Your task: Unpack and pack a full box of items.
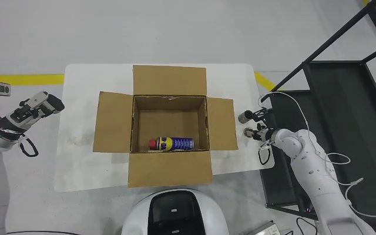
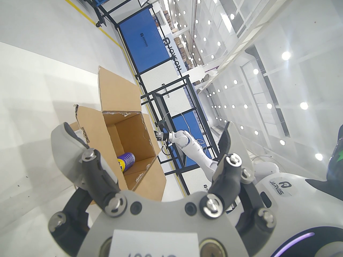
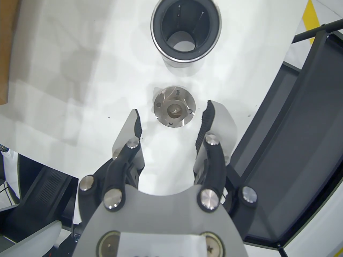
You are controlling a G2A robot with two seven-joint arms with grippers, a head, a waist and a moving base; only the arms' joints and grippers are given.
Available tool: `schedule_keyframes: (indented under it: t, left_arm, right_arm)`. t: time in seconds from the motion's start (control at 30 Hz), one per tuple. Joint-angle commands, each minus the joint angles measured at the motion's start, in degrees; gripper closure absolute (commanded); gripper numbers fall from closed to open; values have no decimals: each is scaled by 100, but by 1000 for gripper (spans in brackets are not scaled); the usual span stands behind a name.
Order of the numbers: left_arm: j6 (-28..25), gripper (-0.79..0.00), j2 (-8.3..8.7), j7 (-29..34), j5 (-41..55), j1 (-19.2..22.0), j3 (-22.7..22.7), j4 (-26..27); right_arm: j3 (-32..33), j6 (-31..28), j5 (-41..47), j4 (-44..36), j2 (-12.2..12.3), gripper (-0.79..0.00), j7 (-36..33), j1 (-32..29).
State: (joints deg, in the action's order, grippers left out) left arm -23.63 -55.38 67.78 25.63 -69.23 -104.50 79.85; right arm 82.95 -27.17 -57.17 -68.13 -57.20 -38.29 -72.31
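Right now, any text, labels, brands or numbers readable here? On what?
On the spray can in the cardboard box: label lettering, too small to read.
On the sticker on a box flap: print too small to read.
On the blue panels behind: a white brand mark, left unquoted.
On the white tag at the base of the left gripper: print cut off, unreadable.
No legible numbers or signs.

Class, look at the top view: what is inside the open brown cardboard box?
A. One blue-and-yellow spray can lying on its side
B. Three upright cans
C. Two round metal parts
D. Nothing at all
A: a single blue-and-yellow spray can lies on its side on the floor of the open brown cardboard box, by the wall nearest the robot.
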Motion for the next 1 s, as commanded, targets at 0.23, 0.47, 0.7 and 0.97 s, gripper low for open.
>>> schedule_keyframes:
  t: [0.23,0.47,0.7,0.97]
  left_arm:
    - [0,-785,0,0,0,0,0,0]
    - [0,-785,0,0,0,0,0,0]
    - [0,-785,0,0,0,0,0,0]
    - [0,-785,0,0,0,0,0,0]
  right_arm:
    - [-249,142,-130,224,-38,-422,29,190]
    - [-368,106,-109,395,-56,-397,72,280]
    - [-465,78,-88,561,-73,-394,116,397]
    - [-564,-39,-30,840,-87,-289,86,573]
